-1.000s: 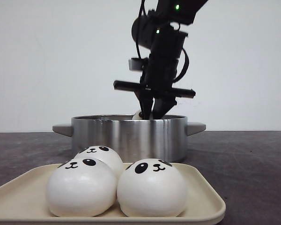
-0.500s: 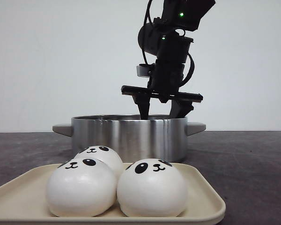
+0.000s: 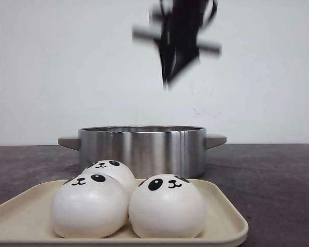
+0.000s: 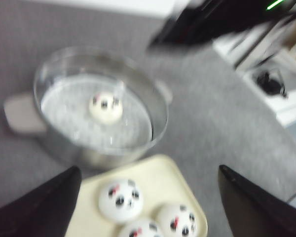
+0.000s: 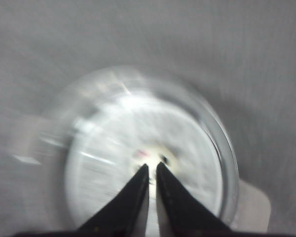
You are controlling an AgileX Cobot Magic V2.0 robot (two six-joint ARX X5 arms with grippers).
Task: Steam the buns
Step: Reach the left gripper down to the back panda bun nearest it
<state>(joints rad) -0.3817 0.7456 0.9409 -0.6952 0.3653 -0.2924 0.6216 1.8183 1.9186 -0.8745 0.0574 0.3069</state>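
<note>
Jaws of the right gripper point(image 3: 167, 82) are nearly closed and empty above the pot point(image 3: 141, 149); left jaws gape wide, holding nothing. One bun point(image 4: 105, 106) lies in the pot, three buns point(image 3: 129, 200) on the tray point(image 3: 224, 216)

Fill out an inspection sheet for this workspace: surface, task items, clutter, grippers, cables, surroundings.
Surface: dark grey table, no spills seen.
Task items: three buns sit on the cream tray at the front; one bun lies inside the steel pot behind the tray.
Clutter: nothing seen on the table besides pot and tray.
Grippers: right gripper is high above the pot, motion-blurred, fingers nearly together, holding nothing; left gripper is open and empty, above the tray and pot.
Cables: a black cable bundle lies on a white shelf off the table.
Surroundings: plain white wall behind.
</note>
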